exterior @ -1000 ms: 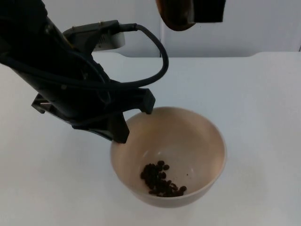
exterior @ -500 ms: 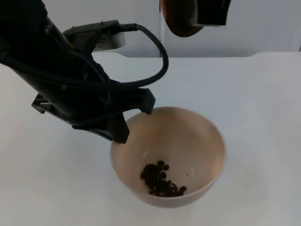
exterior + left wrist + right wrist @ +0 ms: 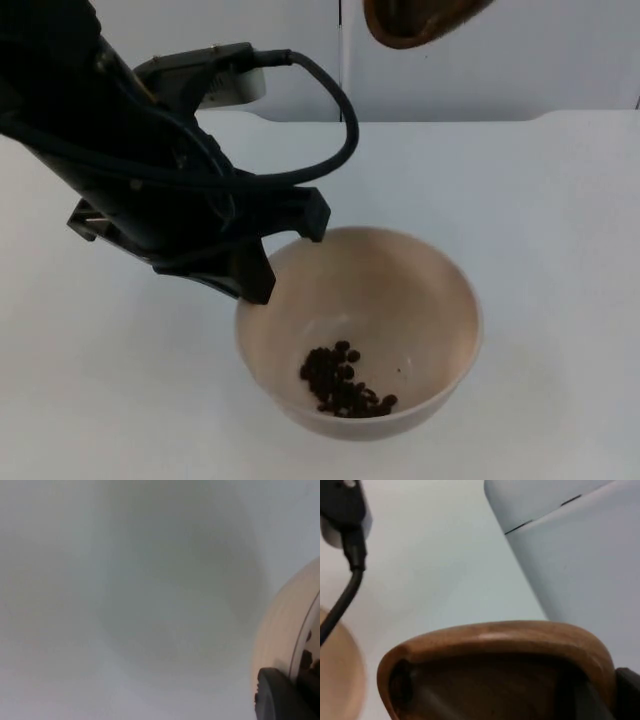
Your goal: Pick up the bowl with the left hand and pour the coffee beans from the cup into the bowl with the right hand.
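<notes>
A white table top (image 3: 560, 220) runs back to a pale grey partition wall (image 3: 560, 60).

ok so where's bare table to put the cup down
Bare white table lies right of the bowl, out to the table's right edge, and behind it up to the partition wall. Left of the bowl is crowded: the left hand grips the rim there. The right hand holds the cup high above.
</notes>
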